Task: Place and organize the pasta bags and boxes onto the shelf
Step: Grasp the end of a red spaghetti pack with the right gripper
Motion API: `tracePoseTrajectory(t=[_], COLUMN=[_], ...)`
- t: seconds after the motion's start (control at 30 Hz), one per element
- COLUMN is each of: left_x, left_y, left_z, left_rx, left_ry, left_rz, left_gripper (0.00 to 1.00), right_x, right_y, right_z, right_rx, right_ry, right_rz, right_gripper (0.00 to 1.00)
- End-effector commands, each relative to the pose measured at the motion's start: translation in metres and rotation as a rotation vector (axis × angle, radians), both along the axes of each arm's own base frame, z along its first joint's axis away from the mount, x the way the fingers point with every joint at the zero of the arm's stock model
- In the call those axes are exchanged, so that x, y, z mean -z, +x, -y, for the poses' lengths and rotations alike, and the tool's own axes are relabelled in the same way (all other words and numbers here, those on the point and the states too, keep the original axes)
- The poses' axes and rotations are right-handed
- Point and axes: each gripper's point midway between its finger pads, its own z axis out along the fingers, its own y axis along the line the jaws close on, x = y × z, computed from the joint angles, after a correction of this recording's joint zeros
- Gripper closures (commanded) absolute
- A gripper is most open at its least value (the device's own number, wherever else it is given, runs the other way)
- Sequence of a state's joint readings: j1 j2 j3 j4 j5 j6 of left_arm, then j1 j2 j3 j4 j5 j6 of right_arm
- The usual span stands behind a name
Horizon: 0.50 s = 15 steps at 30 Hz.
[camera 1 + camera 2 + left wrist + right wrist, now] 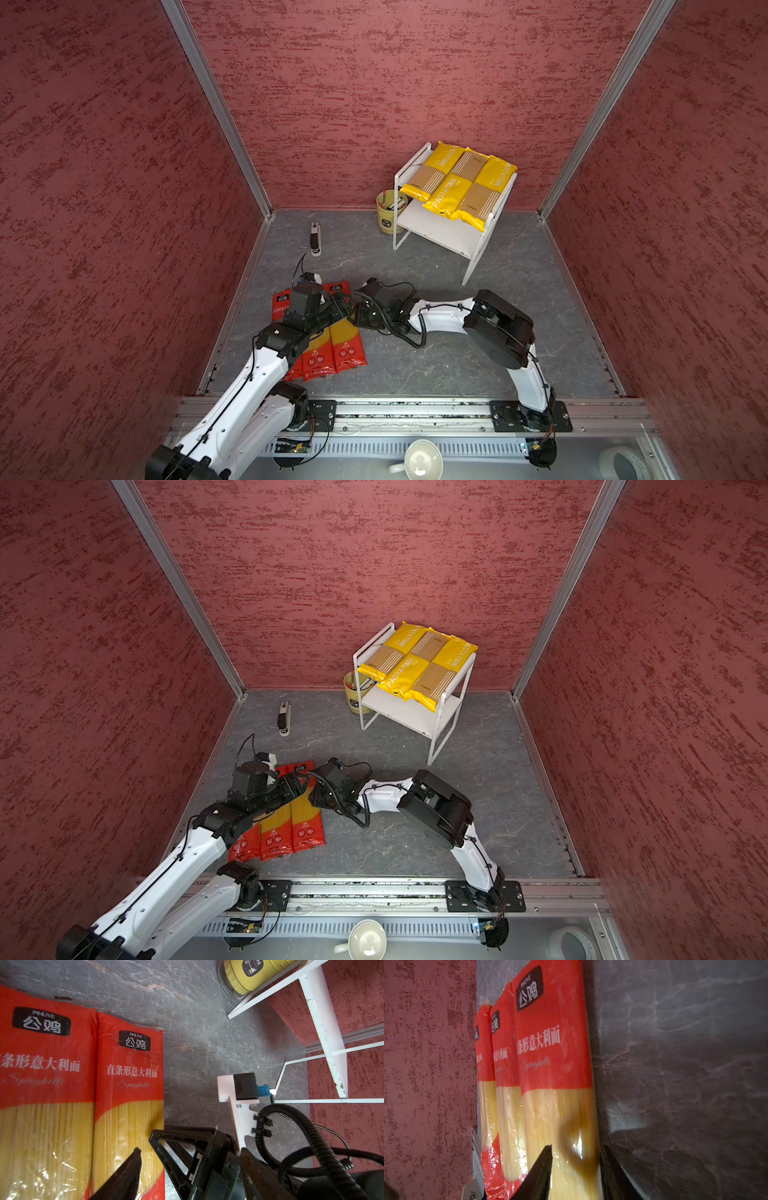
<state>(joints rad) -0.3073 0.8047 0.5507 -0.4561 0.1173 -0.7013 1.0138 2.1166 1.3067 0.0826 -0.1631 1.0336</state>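
Note:
Three red-ended spaghetti bags lie side by side on the grey floor at the front left. My right gripper is closing on the right edge of the rightmost bag, which sits between its fingers. My left gripper hovers open over the same bag, one finger above the noodles, and the right gripper's finger lies between its fingers. In both top views the two grippers meet at that bag's far half. Three yellow PASTATIME packs lie across the top of the white shelf at the back right.
A yellow cup of pens stands against the shelf's left side. A small black-and-white device lies on the floor near the back left corner. Red walls close in three sides. A white mug and a tape roll sit beyond the front rail.

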Motion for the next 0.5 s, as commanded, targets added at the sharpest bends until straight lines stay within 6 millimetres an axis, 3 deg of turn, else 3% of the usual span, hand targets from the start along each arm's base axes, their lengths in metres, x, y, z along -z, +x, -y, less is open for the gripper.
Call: tracePoseTrajectory(t=[0.0, 0.27, 0.47], left_x=[-0.003, -0.011, -0.016], left_y=[0.000, 0.012, 0.015], left_z=[0.004, 0.018, 0.019], left_rx=[0.039, 0.089, 0.097], left_ry=[-0.018, -0.069, -0.063], left_rz=[-0.005, -0.005, 0.008], left_gripper=[0.26, 0.26, 0.26], right_x=[-0.006, -0.013, -0.026], right_y=[0.004, 0.003, 0.006], right_z=[-0.012, -0.012, 0.014], right_rx=[0.013, 0.054, 0.163], right_ry=[0.059, 0.117, 0.134], right_rz=[-0.012, -0.010, 0.021], right_gripper=[0.64, 0.89, 0.97])
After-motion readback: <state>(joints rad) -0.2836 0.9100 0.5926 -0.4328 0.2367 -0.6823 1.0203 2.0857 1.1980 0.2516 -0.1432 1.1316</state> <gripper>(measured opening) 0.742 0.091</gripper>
